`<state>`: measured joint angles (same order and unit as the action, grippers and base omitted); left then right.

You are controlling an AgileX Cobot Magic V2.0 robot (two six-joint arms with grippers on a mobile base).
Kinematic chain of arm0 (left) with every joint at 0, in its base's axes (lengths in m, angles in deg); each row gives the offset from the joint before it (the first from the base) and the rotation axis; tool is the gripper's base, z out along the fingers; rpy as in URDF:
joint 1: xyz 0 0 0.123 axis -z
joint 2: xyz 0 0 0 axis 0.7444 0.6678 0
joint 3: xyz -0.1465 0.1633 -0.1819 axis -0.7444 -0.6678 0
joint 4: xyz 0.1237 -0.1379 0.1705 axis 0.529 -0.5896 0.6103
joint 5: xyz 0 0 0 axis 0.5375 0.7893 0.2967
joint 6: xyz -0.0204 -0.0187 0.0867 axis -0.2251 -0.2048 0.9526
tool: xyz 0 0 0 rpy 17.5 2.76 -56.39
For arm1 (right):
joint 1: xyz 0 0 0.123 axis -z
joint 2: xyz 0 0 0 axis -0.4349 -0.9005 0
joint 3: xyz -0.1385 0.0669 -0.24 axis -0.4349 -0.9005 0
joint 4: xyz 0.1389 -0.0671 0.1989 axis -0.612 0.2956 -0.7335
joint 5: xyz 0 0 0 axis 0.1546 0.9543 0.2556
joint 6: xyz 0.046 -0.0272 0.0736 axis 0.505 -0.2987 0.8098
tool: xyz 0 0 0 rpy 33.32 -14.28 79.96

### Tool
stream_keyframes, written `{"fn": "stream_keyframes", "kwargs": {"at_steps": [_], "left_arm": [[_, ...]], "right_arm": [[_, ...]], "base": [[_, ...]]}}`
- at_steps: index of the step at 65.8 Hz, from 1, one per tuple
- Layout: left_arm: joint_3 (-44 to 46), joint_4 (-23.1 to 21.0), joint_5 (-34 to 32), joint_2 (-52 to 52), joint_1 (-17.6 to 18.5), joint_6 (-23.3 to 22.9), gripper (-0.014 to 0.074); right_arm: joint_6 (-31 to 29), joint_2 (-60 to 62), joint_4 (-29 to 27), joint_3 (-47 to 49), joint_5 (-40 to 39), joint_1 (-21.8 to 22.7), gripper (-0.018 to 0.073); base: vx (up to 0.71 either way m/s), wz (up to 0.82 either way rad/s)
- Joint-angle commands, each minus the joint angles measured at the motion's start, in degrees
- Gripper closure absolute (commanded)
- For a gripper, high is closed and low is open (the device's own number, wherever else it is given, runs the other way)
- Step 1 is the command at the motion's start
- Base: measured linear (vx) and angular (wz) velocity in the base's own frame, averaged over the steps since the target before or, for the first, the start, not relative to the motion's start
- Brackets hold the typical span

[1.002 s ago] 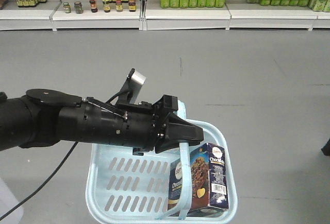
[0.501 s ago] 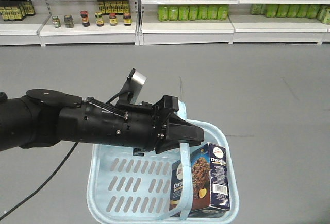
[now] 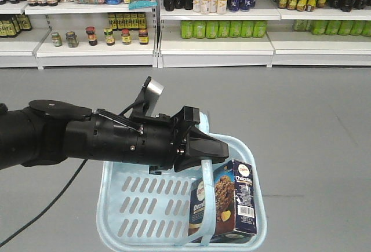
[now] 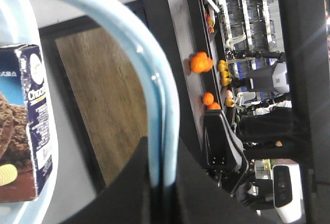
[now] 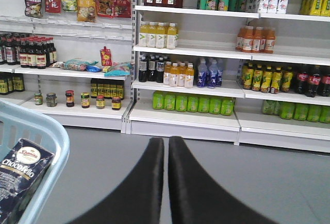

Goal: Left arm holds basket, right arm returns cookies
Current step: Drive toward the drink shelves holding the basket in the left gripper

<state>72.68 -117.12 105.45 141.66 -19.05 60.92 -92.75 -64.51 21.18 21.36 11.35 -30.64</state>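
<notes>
My left gripper (image 3: 215,152) is clamped on the basket's handle (image 4: 135,44). The pale blue bar runs up between my two black fingers (image 4: 135,183), and both press against it, so this hand is pinching the handle and nothing else. The basket (image 3: 119,188) sits just below that hand. The cookies (image 3: 227,197) stand upright inside it against its right side, with the handle crossing in front of the box. My right gripper (image 5: 166,149) is off to the right of the basket. Its two dark fingers are pressed together with only a hairline gap between them, and they hold and touch nothing. In the right wrist view, the basket's rim and the top of the box lie to its left, apart from it. Beyond both hands is bare grey floor (image 5: 268,177). Past that, white shelves (image 5: 185,115) carry rows of bottles (image 5: 190,103) and, lower left, small jars (image 5: 69,98).
</notes>
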Motion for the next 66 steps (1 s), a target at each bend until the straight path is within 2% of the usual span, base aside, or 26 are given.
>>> {"fn": "stream_keyframes", "kwargs": {"at_steps": [1,66], "left_arm": [[1.63,-6.38,3.16,-3.12,0.01,0.40,0.0599],[1.63,-6.44,3.16,-3.12,0.01,0.40,0.0599]], "right_arm": [[-0.25,0.65,0.45,-1.03,-4.32,0.27,0.0569],[-0.25,0.65,0.45,-1.03,-4.32,0.27,0.0569]], "base": [[0.50,-0.01],[0.48,0.00]]}}
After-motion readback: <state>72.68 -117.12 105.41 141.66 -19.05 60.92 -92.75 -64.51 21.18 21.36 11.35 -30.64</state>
